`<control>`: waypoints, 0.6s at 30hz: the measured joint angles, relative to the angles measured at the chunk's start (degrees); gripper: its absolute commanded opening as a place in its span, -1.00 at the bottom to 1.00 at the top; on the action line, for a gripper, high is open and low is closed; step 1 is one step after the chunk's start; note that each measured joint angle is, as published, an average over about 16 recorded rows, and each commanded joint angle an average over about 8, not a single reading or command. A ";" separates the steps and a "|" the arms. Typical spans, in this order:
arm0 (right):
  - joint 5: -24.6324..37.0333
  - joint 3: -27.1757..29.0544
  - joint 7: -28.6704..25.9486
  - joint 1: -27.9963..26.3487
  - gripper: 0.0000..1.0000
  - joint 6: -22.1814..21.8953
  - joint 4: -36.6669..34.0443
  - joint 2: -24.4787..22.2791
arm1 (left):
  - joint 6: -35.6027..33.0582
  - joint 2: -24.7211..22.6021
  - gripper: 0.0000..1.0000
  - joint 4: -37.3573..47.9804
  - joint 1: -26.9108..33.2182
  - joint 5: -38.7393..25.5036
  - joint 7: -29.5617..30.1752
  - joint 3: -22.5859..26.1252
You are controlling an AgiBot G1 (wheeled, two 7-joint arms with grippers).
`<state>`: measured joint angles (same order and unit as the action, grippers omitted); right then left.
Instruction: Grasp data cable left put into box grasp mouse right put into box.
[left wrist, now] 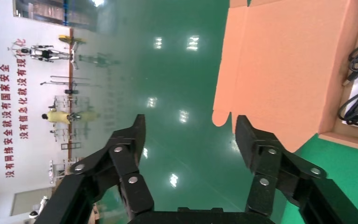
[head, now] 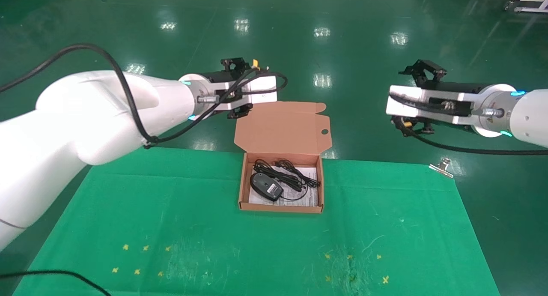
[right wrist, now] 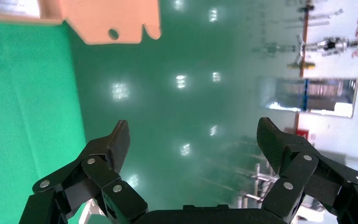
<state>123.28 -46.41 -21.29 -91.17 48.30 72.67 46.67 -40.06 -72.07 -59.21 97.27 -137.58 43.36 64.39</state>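
A green cloth-covered table [head: 171, 210] stands on a glossy green floor [head: 342, 13]. The open box [head: 280, 208] sits at its far middle; a metal binder clip [head: 442, 167] grips its far right corner.

The head camera looks forward and down from above the near edge of the table [head: 171, 227], with the box [head: 280, 208] mid-frame. Each wrist camera looks out past its own fingers over the floor [left wrist: 186, 70] beyond the far edge. All three views share the box's lid [right wrist: 116, 21].
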 measured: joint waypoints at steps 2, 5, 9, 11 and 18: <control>-0.38 0.07 0.65 -0.16 1.00 1.23 0.01 -0.03 | -0.94 0.77 1.00 -0.23 -0.62 2.01 -0.66 -1.06; -1.95 0.59 1.46 0.11 1.00 3.04 0.06 -0.23 | -2.74 2.24 1.00 -0.72 -1.83 5.80 -1.91 -3.02; -6.10 2.07 2.29 1.56 1.00 5.40 0.08 -0.80 | -5.75 4.68 1.00 -1.67 -4.21 12.09 -4.06 -6.20; -8.78 3.06 2.67 2.53 1.00 6.68 0.10 -1.18 | -7.34 5.97 1.00 -2.18 -5.46 15.43 -5.20 -7.88; -18.72 6.80 3.75 6.24 1.00 10.88 0.21 -2.61 | -12.90 10.49 1.00 -3.95 -9.86 27.10 -9.18 -13.76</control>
<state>104.56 -39.62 -17.54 -84.93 59.18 72.88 44.06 -52.96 -61.58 -63.16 87.41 -110.48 34.17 50.63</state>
